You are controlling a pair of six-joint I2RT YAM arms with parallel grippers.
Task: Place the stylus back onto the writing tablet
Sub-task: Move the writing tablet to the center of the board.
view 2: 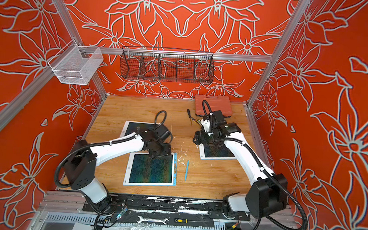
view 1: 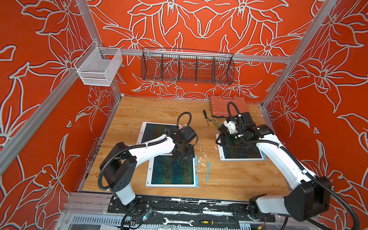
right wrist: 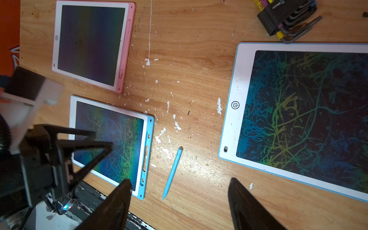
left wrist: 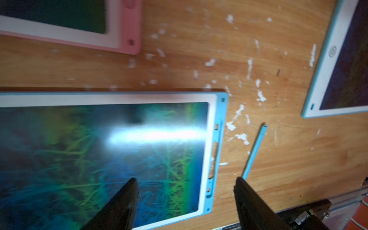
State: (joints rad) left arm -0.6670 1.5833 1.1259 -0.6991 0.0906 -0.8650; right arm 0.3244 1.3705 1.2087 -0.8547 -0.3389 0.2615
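The blue stylus point(view 1: 208, 171) point(view 2: 187, 170) lies flat on the wooden table, a short gap to the right of the blue-framed writing tablet point(view 1: 172, 172) point(view 2: 151, 170). My left gripper point(view 1: 181, 156) point(left wrist: 186, 179) hovers open above the tablet's far right corner, holding nothing. In the left wrist view one finger is over the tablet's screen point(left wrist: 99, 149) and the other over bare wood, covering one end of the stylus point(left wrist: 254, 151). My right gripper point(view 1: 219, 141) point(right wrist: 180, 179) is open and empty, raised above a second tablet. From there it looks down on the stylus point(right wrist: 172, 173) and the writing tablet point(right wrist: 111, 137).
A pink-framed tablet point(view 1: 156, 130) point(right wrist: 89, 43) lies behind the writing tablet. A second blue-framed tablet point(view 1: 242, 153) point(right wrist: 298, 109) sits on the right. An orange case point(view 1: 227, 106), a screwdriver point(view 1: 205, 115) and a hex key set point(right wrist: 286, 18) are at the back right.
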